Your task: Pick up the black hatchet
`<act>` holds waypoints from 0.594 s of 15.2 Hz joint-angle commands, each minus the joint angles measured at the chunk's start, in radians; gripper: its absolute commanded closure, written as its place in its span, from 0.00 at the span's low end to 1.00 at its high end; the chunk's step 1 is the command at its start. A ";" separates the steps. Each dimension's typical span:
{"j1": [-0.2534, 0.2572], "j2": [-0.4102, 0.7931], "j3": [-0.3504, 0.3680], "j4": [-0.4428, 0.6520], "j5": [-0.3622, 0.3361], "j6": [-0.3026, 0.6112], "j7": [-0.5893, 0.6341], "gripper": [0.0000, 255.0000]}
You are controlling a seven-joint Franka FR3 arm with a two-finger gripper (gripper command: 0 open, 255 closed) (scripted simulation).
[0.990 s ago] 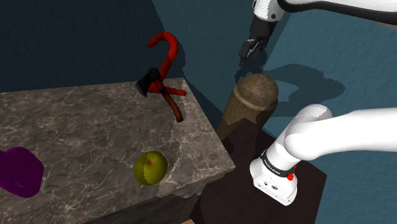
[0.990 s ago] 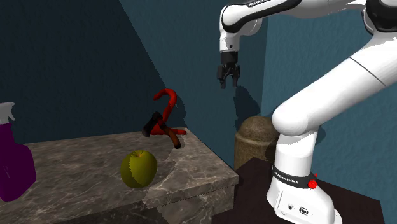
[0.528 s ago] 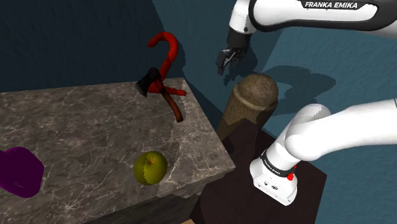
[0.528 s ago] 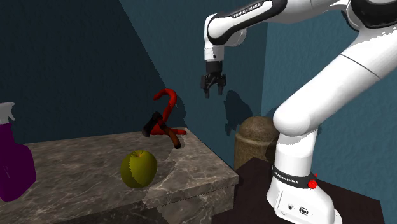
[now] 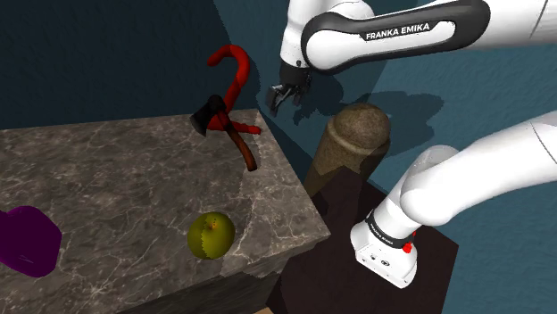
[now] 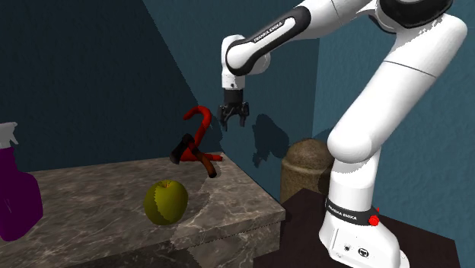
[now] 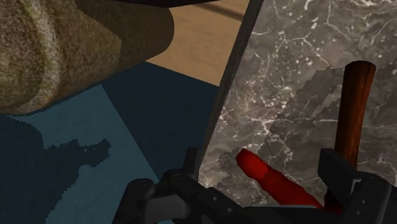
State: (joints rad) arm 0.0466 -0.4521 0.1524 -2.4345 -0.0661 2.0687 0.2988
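Observation:
The hatchet has a black head (image 5: 211,116) and a reddish-brown handle (image 5: 247,156). It lies at the far corner of the marble counter (image 5: 116,178), against a red hook-shaped cane (image 5: 234,67). My gripper (image 5: 282,96) hangs open in the air, to the shoulder view's right of the hatchet and above the counter's edge, touching nothing. From the second exterior view the gripper (image 6: 233,116) is above and to the right of the hatchet's head (image 6: 183,148). In the wrist view the handle (image 7: 353,108) and a red bar (image 7: 273,181) lie just ahead of the spread fingers (image 7: 336,170).
A yellow-green apple (image 5: 211,235) sits near the counter's front edge. A purple spray bottle (image 6: 15,198) stands at the counter's left end. A brown rounded post (image 5: 355,138) rises beside the counter, below the arm. Blue walls close in behind.
The gripper has swung toward the shoulder view's left and dropped lower, from above the brown post to near the hatchet. Nothing on the counter has moved.

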 commanded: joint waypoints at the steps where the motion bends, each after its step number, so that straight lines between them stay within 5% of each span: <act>1: 0.003 0.059 0.031 0.024 -0.008 0.045 0.049 0.00; 9: -0.003 0.347 0.136 0.174 -0.125 0.200 0.263 0.00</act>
State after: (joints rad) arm 0.0433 -0.1515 0.2744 -2.2925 -0.1680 2.2536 0.5266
